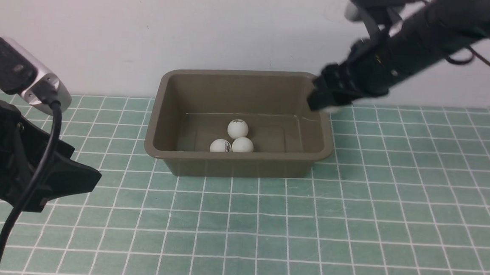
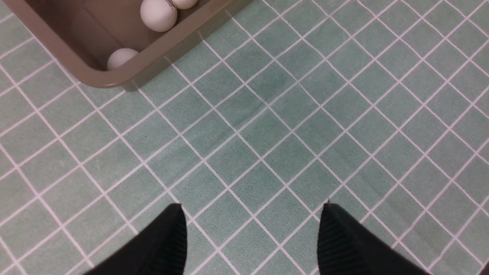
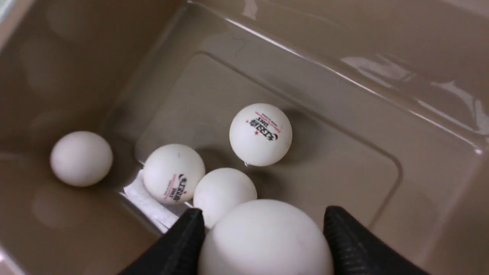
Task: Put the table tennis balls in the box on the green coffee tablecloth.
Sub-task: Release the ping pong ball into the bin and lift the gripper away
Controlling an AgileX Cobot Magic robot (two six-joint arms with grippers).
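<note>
The olive-brown box [image 1: 235, 157] stands at the back middle of the green coffee tablecloth [image 1: 350, 229]. Several white table tennis balls lie on its floor, among them a logo ball [image 3: 261, 134], a second logo ball [image 3: 174, 173] and a plain one [image 3: 81, 158]. My right gripper [image 1: 325, 104] hangs over the box's right end, shut on another table tennis ball [image 3: 263, 240] that fills the gap between its fingers. My left gripper [image 2: 252, 208] is open and empty over bare cloth, left of and nearer than the box [image 2: 88, 72].
A pale wall rises right behind the box. A white paper label [image 3: 149, 204] lies on the box floor under the balls. The left arm's black cable [image 1: 24, 192] hangs down at the near left.
</note>
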